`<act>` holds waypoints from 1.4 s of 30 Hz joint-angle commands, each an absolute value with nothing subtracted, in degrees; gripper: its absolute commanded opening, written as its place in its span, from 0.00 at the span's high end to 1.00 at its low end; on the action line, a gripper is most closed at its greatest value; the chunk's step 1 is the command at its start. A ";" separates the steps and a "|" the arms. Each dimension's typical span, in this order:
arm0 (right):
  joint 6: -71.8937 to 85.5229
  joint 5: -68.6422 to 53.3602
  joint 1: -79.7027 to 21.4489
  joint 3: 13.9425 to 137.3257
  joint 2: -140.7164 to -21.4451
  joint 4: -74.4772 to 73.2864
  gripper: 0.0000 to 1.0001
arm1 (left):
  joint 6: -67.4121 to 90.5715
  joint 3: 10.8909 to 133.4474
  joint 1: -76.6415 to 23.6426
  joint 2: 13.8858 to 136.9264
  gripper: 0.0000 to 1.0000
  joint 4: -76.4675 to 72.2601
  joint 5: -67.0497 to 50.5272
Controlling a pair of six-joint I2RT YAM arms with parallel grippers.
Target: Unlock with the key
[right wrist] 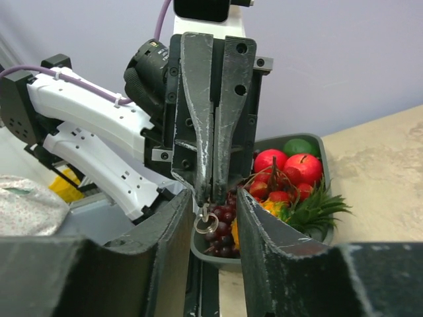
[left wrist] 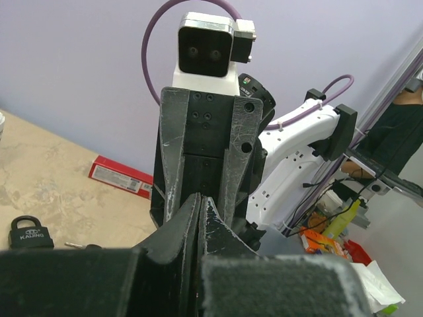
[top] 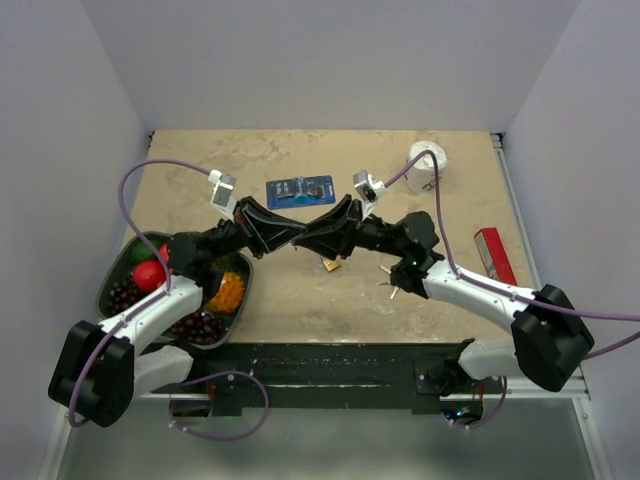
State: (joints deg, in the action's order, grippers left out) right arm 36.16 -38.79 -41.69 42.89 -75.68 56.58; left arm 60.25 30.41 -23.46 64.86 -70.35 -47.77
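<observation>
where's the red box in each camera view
Top external: the red box lies near the table's right edge.
Left wrist: the red box is left of centre, partly behind the right gripper.
Right wrist: not in it.
Shared landmark: the left gripper, shut on a small silver ring and meeting the right gripper, shows in all three.

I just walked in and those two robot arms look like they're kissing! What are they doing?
The two arms meet tip to tip above the table. The left end effector is pinched shut on a small silver ring, probably a key ring. The right end effector is open around it, as if to take it. The black padlock lies on the table, untouched.
</observation>
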 commanded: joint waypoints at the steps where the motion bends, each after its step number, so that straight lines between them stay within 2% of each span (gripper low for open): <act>1: 36.65 -39.73 -42.28 45.61 -76.11 58.71 0.66 | 57.92 32.96 -24.26 65.21 1.00 -75.41 -46.85; 6: 36.83 -39.99 -42.71 45.44 -76.29 58.54 0.71 | 57.92 33.22 -24.43 65.57 1.00 -76.02 -46.67; 23: 38.94 -42.27 -42.80 44.47 -78.22 60.73 0.72 | 57.31 34.98 -24.43 66.01 1.00 -75.41 -47.46; 42: 37.53 -41.05 -42.98 40.96 -74.53 58.09 0.64 | 55.20 35.59 -24.43 64.78 1.00 -69.61 -45.52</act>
